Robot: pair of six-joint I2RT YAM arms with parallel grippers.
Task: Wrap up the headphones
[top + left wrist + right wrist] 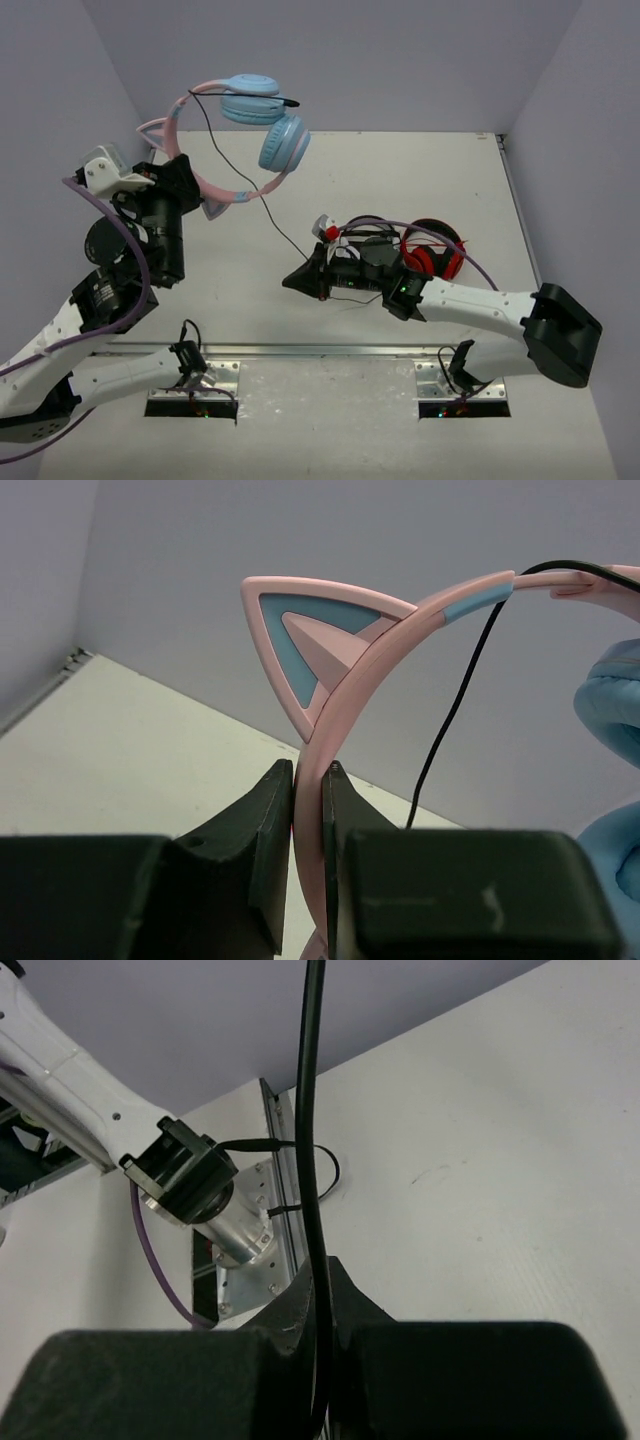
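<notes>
The headphones point(262, 130) have light-blue ear cups and a pink headband with cat ears. They are held up in the air at the back left. My left gripper point(190, 170) is shut on the pink headband point(345, 715), next to a cat ear point(310, 640). The thin black cable point(262, 205) runs from the headband down to my right gripper point(290, 283), which is shut on the cable point(312, 1130) near the table's middle. The cable passes straight up between the right fingers.
A red-and-black pair of headphones point(435, 250) lies on the table beside my right arm. Grey walls stand at the back and both sides. The left arm's base point(200, 1195) and the mounting rail point(310, 350) lie at the near edge.
</notes>
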